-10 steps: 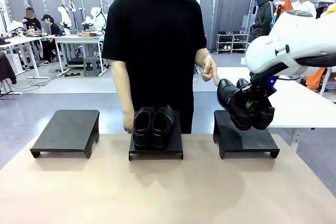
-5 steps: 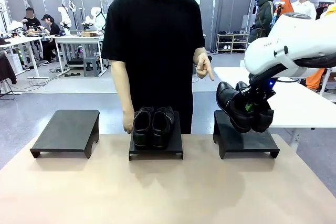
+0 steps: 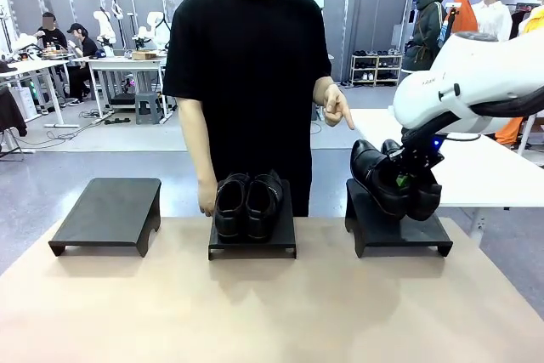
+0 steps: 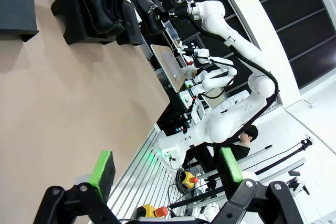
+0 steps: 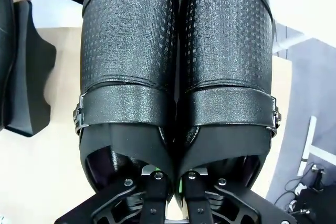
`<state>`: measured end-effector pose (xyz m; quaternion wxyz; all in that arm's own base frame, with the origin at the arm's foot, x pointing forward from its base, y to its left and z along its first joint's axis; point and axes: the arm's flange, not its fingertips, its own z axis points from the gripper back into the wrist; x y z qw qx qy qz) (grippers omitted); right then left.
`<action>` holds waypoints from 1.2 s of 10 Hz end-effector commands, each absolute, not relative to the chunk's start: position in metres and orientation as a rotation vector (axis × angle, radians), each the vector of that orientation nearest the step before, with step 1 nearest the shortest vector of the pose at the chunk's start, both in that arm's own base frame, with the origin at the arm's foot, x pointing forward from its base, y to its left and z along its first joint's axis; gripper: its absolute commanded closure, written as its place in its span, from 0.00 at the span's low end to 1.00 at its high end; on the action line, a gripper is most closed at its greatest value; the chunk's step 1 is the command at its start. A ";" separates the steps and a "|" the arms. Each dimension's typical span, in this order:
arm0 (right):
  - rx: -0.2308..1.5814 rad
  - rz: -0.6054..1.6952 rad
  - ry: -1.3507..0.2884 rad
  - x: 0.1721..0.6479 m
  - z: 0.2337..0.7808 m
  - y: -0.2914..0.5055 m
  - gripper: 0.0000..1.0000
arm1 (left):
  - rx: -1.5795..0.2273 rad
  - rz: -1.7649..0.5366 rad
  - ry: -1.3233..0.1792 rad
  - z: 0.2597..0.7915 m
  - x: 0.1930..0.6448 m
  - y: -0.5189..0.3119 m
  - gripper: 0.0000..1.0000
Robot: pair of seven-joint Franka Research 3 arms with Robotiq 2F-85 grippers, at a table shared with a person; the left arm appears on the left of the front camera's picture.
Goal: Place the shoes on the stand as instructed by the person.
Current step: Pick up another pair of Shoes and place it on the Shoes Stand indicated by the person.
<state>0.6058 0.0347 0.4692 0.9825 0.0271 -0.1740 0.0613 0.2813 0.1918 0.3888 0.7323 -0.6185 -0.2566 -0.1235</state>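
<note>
The strapped pair (image 5: 176, 77) is pinched side by side at the inner heel walls by the right gripper (image 5: 172, 179), fingers closed on it, toes tilted away from them above the right stand (image 3: 398, 229). The left gripper (image 4: 165, 169) is held with fingers spread, nothing between them. The plain pair (image 3: 247, 202) rests on the middle stand (image 3: 252, 242).

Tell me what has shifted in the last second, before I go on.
The right gripper, shut on the strapped pair of shoes, has lowered them toward the right stand. The person's pointing hand rose slightly. The plain pair on the middle stand and the left stand stayed put.
</note>
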 end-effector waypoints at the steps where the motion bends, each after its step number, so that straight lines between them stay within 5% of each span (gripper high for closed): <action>1: 0.024 0.104 -0.414 0.619 0.469 0.034 0.93 | -1.366 -0.275 -0.573 0.391 0.281 0.191 0.00; 12: 0.008 0.040 -0.289 0.628 0.421 0.037 0.93 | -1.366 -0.275 -0.573 0.391 0.281 0.191 0.00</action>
